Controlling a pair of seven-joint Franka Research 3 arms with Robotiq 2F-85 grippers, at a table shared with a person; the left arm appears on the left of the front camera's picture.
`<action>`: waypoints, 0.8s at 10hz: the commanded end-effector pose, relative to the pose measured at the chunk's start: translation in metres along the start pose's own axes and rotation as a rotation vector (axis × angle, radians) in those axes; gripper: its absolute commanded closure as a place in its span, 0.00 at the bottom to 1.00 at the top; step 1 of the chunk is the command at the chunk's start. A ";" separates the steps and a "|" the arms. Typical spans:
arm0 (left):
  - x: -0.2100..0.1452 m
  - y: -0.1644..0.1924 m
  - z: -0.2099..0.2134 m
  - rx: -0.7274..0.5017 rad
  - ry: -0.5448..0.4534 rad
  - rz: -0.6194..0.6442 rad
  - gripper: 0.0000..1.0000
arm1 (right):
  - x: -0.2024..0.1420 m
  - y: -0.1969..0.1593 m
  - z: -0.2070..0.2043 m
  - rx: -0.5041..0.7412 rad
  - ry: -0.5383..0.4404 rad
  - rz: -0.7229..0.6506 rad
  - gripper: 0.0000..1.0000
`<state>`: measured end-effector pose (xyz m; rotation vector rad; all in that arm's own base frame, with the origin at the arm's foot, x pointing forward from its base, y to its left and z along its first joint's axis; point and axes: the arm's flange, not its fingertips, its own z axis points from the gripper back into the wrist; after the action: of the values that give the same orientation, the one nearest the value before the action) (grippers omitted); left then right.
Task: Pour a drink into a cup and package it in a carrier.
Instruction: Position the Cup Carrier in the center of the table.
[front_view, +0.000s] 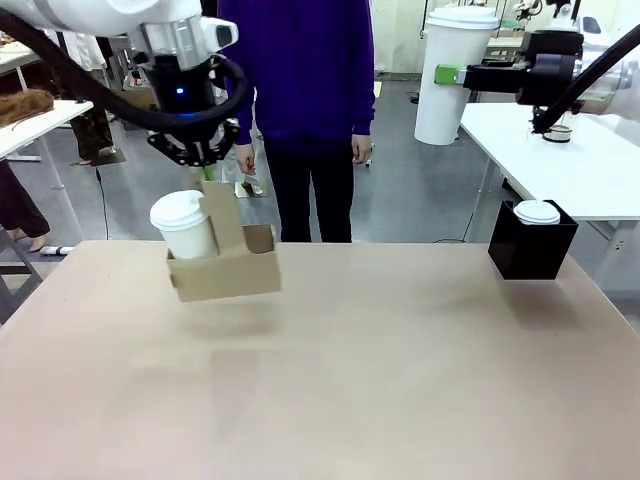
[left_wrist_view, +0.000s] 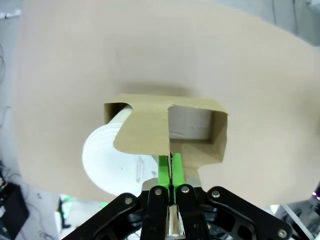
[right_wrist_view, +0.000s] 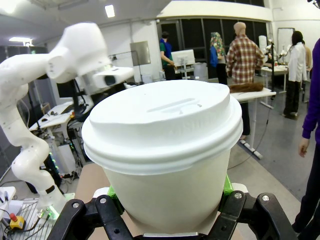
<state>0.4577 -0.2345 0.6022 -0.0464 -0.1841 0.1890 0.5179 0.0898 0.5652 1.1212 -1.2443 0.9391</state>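
Brown kraft carrier (front_view: 225, 272) hangs above the desk (front_view: 400, 380), the left gripper (left_wrist_view: 170, 167) with jaws clenched on its upright handle; a lidded white cup (front_view: 186, 226) sits in one slot. The right gripper (right_wrist_view: 167, 200) grasps a second lidded cup (right_wrist_view: 165, 150), raised at right.

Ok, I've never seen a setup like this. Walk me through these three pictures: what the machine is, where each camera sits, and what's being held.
These are two white robot arms at a tan table, with a person standing across it. The front picture comes from a fixed camera between the arms. The other two come from cameras on each arm's wrist, looking along its fingers.

The left gripper pinches the upright handle of a brown cardboard carrier, lifted off the table, with a lidded white cup in one slot. From its wrist you look down on the carrier.

The right gripper holds a second lidded cup up high. A black box stands on the table's far right.
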 end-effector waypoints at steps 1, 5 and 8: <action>-0.049 -0.028 0.004 -0.017 -0.010 0.050 0.98 | 0.003 0.002 -0.001 0.000 -0.002 0.007 0.20; -0.119 -0.097 -0.028 0.008 -0.068 0.020 0.98 | 0.003 0.002 -0.001 0.000 -0.002 0.007 0.20; -0.137 -0.131 -0.071 0.038 -0.091 -0.018 0.98 | 0.003 0.002 -0.001 0.000 -0.002 0.007 0.20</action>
<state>0.3574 -0.3863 0.5253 -0.0139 -0.2431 0.1588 0.5178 0.0897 0.5652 1.1211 -1.2443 0.9389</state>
